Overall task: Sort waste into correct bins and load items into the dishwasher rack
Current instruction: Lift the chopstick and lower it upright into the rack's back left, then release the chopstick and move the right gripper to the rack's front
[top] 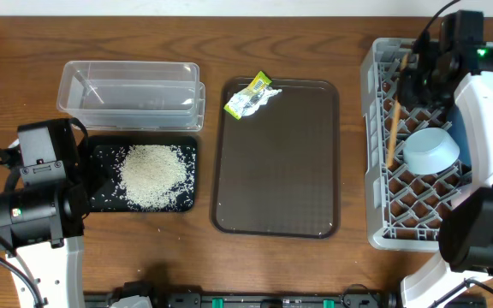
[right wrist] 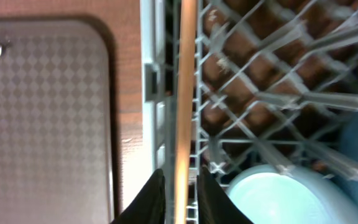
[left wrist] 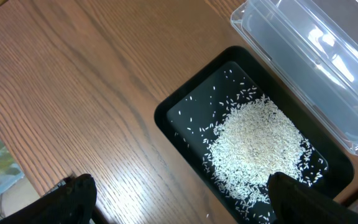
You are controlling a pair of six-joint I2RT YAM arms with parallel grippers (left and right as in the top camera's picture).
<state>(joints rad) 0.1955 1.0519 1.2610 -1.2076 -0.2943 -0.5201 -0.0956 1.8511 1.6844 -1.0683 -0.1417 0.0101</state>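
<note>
Right gripper (right wrist: 180, 202) first: two dark fingers stand one on each side of the chopstick (right wrist: 184, 93), very close to it. Whether they pinch it or only flank it, I cannot tell. On the wrist view there may be a sliver of daylight on one side, but it's too fine to call.

The stick runs straight up the wrist view. It lies just inside the wall of the dishwasher rack (top: 375, 154) that faces the brown serving tray (top: 276, 162), slanted among the pegs. Just beside its lower end sits the light-blue bowl (top: 430, 150), tipped in the lattice, with something darker blue behind it (most likely the plate, though it's mostly hidden).

Here's the worry. A stick this thin has little to lean on. If the jaws let go while it's poorly seated, it could slide through a gap in the grid or topple over the low wall onto the table. If the fingers pull away crooked, they could drag it out again or nudge the bowl.

Across the table, the left gripper (left wrist: 182, 202) hangs wide open and empty over the black tray (top: 187, 150), where the rice (top: 152, 175) lies heaped, a few grains scattered toward the rim. The clear tub (top: 131, 94) beside it looks empty. The wrapper (top: 251, 96) and its crumpled paper sit on the far corner of the brown tray, not yet binned. That light scrap could be awkward to grip.
</note>
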